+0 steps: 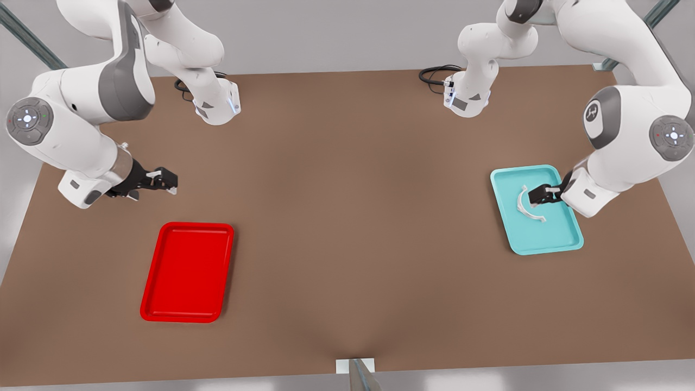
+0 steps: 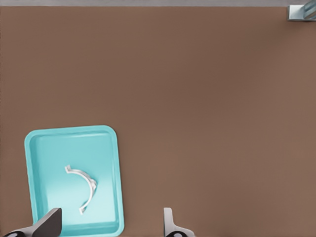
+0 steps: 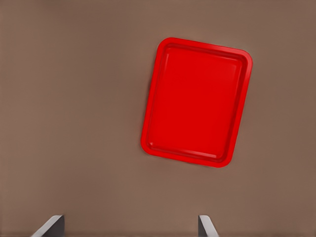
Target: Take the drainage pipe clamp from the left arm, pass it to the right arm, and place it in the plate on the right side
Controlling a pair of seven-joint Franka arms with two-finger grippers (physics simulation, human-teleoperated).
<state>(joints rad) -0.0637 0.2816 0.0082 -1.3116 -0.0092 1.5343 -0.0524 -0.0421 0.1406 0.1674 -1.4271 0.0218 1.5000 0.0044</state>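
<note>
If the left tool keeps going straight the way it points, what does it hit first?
Probably the table. The left tool, fingers open, hangs over it beside the teal tray with the drainage pipe clamp; whether a finger would clip the tray first is unclear.

A matte brown surface (image 1: pixel 347 217) is shown under even light, bordered by pale grey floor; grey metal struts (image 1: pixel 24 38) are seen at its far corners.

Both wrist views' claw fingers (image 2: pixel 49 223) cut off by the edge; both arms' upper links (image 1: pixel 597 32) likewise
</note>
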